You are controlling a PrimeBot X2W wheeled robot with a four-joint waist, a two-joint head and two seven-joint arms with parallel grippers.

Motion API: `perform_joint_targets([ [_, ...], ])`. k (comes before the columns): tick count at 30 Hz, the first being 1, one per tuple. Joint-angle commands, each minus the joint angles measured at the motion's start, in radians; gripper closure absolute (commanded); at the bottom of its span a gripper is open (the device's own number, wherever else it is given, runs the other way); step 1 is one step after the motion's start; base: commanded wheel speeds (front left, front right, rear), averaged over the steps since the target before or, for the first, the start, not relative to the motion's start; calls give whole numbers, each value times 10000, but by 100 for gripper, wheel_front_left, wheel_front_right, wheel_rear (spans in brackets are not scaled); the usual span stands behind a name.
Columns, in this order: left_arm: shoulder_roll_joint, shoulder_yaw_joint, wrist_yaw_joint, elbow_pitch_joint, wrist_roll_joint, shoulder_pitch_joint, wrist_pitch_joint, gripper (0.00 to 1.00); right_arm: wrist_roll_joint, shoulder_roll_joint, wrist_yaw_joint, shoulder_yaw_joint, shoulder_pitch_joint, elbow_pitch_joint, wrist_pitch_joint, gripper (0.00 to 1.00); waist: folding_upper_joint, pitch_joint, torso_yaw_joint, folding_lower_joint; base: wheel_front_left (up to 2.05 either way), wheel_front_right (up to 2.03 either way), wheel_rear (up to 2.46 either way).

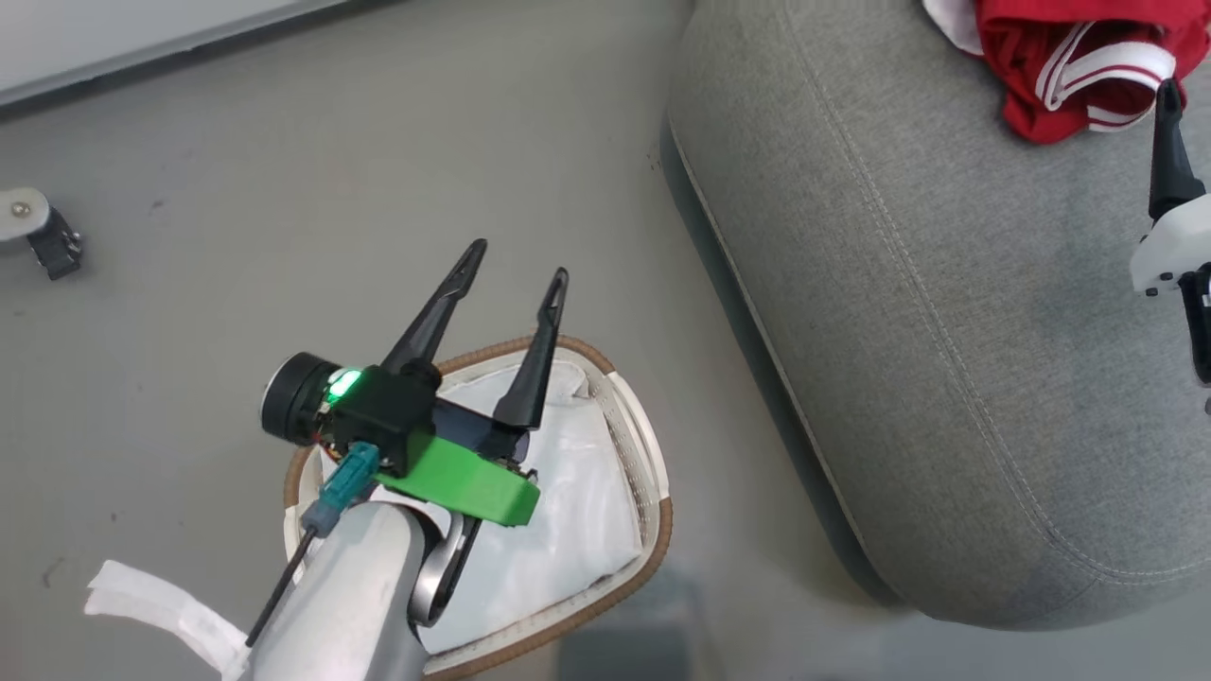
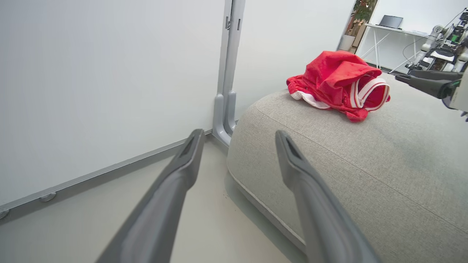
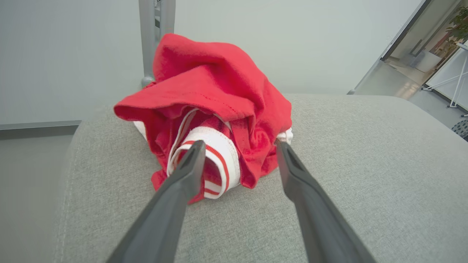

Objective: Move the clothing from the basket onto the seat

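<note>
Head view: the red clothing (image 1: 1069, 66) with white stripes is bunched in a heap at the upper right of the frame, lying on the grey seat (image 1: 946, 331). The basket (image 1: 662, 530) sits on the floor (image 1: 284, 189) at the lower middle, well apart from the heap, with its white liner (image 1: 568, 530) showing inside. The left end effector (image 1: 518, 259) hangs over the basket's upper rim, fingers spread wide and holding nothing.

Right wrist view has the right end effector (image 3: 240, 146) pointing straight at the heap, fingers spread too, tips right by the striped waistband (image 3: 219, 153). Can't tell if they actually touch the fabric, but they're not pinching it.

Left wrist view puts the heap at the upper right, on top of the seat, with a white wall panel (image 2: 91, 73) behind.
</note>
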Motion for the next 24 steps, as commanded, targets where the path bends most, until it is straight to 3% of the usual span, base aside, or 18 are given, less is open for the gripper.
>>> perform_joint_targets([
  [1, -80, 205, 48, 15, -67, 266, 7, 0, 41, -17, -15, 37, 131, -117, -40, 0, -1, -645, 105, 1, 0, 0, 0],
  [11, -420, 1786, 278, 130, -373, 1174, 9, 0, -111, 319, -15, 366, 453, -1163, -32, 0, -1, -1673, 1012, 1, 0, 0, 0],
  [24, -507, 3273, 596, 320, -554, 2442, 7, 0, -576, 2343, -15, 183, 2651, -3517, -32, 0, -1, -2529, 1943, 1, 0, 0, 0],
])
